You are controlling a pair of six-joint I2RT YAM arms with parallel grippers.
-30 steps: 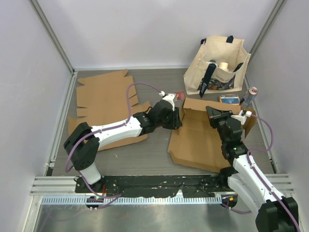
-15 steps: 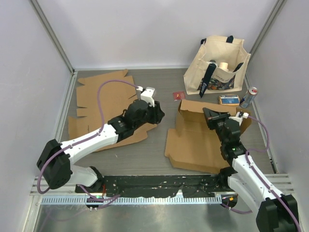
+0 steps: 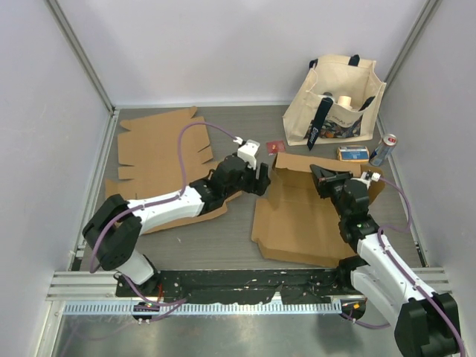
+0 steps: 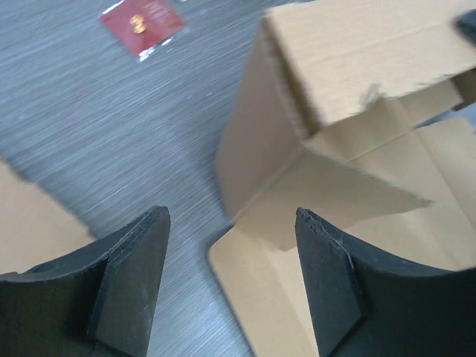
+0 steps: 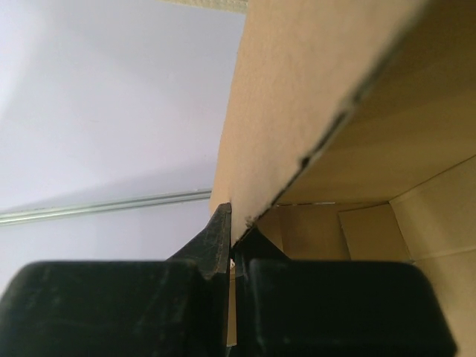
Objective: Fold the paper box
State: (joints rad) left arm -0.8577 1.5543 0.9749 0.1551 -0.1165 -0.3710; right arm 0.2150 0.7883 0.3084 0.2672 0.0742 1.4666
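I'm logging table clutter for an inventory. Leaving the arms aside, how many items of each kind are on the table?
Partly folded brown cardboard box: 1
Flat brown cardboard blank: 1
Cream fabric tote bag: 1
Red and silver drink can: 1
Small blue and orange carton: 1
Small flat red packet: 1
Total: 6

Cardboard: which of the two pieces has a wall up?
The right piece, back wall pinched by the right end effector; the left piece lies flat.

paper box (image 3: pixel 301 219) R of cardboard sheet (image 3: pixel 156 145), tote bag (image 3: pixel 336 83) behind it
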